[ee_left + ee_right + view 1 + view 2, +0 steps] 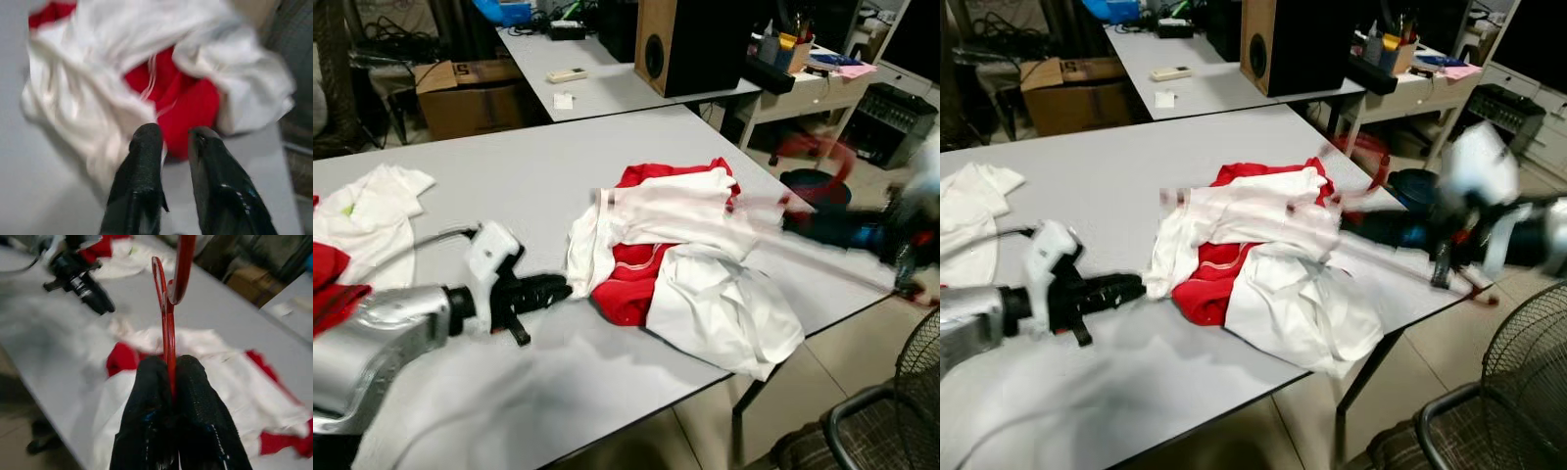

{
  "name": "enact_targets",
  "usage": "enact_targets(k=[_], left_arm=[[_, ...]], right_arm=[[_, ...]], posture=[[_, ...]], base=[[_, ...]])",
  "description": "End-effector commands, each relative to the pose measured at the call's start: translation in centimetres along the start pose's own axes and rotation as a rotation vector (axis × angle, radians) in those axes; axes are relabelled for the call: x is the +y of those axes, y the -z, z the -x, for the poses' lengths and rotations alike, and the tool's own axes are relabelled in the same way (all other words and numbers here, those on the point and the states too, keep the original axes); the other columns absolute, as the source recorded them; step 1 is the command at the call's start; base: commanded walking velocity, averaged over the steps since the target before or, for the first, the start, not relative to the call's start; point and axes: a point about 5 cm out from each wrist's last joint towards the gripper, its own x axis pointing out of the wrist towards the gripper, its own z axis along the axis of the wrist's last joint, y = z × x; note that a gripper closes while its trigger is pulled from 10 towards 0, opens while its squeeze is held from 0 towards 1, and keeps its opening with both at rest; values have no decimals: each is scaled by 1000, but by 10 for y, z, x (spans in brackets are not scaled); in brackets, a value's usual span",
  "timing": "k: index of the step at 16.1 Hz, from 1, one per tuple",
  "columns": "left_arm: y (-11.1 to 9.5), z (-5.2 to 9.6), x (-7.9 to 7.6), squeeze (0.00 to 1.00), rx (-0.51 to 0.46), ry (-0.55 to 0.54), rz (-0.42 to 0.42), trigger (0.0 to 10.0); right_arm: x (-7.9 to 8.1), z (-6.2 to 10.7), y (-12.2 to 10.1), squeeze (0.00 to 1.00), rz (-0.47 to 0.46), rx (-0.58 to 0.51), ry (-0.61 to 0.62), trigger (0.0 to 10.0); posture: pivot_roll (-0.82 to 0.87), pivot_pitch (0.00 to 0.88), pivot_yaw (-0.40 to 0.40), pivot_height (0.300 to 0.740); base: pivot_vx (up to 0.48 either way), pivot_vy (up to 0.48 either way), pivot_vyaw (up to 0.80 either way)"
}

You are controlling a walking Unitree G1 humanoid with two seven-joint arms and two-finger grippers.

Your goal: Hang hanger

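The left gripper [553, 288] is moving just above the grey table [538, 176], its fingers [142, 161] a narrow gap apart and holding nothing, tips just beside the heap of white and red clothes [680, 259]. Farther right, the right gripper [168, 377] is badly smeared in the head views. Its wrist view is clearer: the fingers pinch the red hanger [168, 308], which rises upright from between the tips over the heap.

1. Left arm [382, 338]: a rounded, brushed-silver metal forearm shell narrowing to a black wrist collar.
2. A white angular plastic housing [489, 257] sits on that wrist, with a thin grey cable [435, 238] looping off it.
3. Left gripper [168, 139]: two long black fingers, finely textured (slightly glossy).
4. Right gripper [168, 369]: two black textured fingers; its arm is blurred, white and black.
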Motion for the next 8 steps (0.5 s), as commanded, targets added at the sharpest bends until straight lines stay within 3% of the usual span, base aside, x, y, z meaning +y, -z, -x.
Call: enact_targets(k=[1,2,3,4,6,7,8], left_arm=[[-22,7,0,1000,-144,-32,-38,10000],[-42,11,5,1000,-280,-117,-32,10000],[-50,11,5,788,-340,-151,-35,10000],[-64,11,5,0,-422,-214,-34,10000],[-67,2,2,0,-434,-273,-12,10000],[-58,-12,-7,0,-420,-270,34,10000],[-55,-18,-9,0,-409,-276,38,10000]], right_arm=[[-7,-2,-5,0,-39,-73,113,10000],[-12,-15,4,0,-134,-125,248,10000],[-13,-22,11,0,-190,-151,324,10000],[-4,-39,29,0,-314,-184,398,10000],[13,-63,38,0,-348,-204,456,10000],[24,-75,42,0,-376,-207,561,10000],[28,-79,42,0,-375,-202,599,10000]], posture=[[-9,0,-21,740],[-1,0,-21,740],[4,0,-21,740],[18,0,-27,740],[22,0,-19,740],[25,0,-11,740],[24,0,-10,740]], base=[[0,0,0],[0,0,0],[0,0,0],[0,0,0],[0,0,0],[0,0,800],[0,0,800]])
